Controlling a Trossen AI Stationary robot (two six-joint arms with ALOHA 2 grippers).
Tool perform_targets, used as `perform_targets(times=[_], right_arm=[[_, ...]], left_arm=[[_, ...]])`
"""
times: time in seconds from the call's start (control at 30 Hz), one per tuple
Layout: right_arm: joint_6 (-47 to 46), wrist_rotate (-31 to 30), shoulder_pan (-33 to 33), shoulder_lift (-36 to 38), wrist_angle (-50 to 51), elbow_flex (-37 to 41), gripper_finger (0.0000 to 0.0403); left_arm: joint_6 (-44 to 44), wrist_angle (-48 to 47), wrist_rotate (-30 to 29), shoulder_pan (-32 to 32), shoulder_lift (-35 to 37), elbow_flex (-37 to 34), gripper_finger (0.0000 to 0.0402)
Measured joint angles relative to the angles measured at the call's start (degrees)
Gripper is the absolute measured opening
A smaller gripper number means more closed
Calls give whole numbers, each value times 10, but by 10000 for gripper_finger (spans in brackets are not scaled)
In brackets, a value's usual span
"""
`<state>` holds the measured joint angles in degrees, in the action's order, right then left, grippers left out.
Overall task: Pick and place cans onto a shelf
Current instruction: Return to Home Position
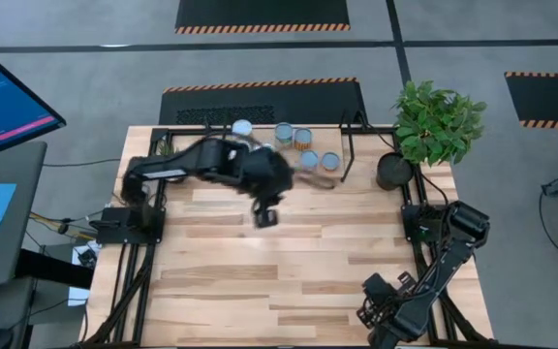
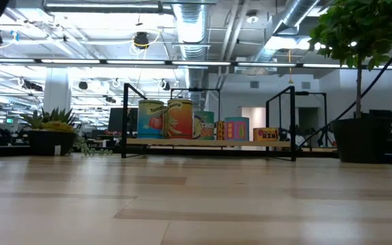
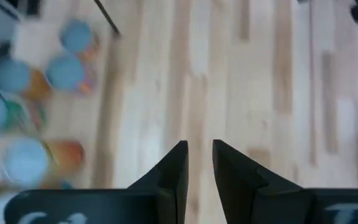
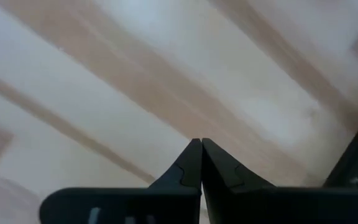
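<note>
cans (image 2: 179, 119) are standing on the shelf (image 2: 286, 143), upper centre; we are holding our left gripper (image 1: 265, 217) just below, fingers slightly apart, empty; right gripper (image 1: 381, 315) lower right, fingers together.

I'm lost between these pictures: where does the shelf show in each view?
High view: the shelf, at the table's far edge.
Low view: shelf across the middle, far back.
Left wrist view: shelf off to one side, blurred.
Right wrist view: not in it.
Shared landmark: the cans standing on it.
</note>
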<state>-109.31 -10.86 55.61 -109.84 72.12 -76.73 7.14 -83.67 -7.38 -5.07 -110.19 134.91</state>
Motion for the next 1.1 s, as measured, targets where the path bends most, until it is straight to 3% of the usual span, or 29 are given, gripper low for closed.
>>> perform_targets(times=[0.1,0.2,0.3,0.4,0.5,0.57,0.77,0.93,1.1], right_arm=[[29,-83,-3,8,-24,-8,24],[83,-189,-7,20,-44,-36,26],[129,-311,-9,24,-40,-64,27],[161,-449,-8,24,-49,-75,26],[168,-509,-19,23,-57,-74,27],[180,-522,-31,23,-59,-73,27],[274,-522,-80,23,-109,-73,28],[322,-541,-104,23,-179,-37,28],[305,-548,-118,22,-233,18,27]], left_arm=[[50,-75,-6,-24,10,-1,62],[83,-62,-21,-51,17,-1,62],[65,-62,11,-88,24,-5,62],[25,-63,23,-134,38,-42,62],[26,-44,-6,-167,67,-117,62],[15,35,-2,-171,99,-193,62],[4,337,103,-150,252,-518,62],[57,613,99,-145,357,-791,62],[89,881,129,-140,397,-998,62]])
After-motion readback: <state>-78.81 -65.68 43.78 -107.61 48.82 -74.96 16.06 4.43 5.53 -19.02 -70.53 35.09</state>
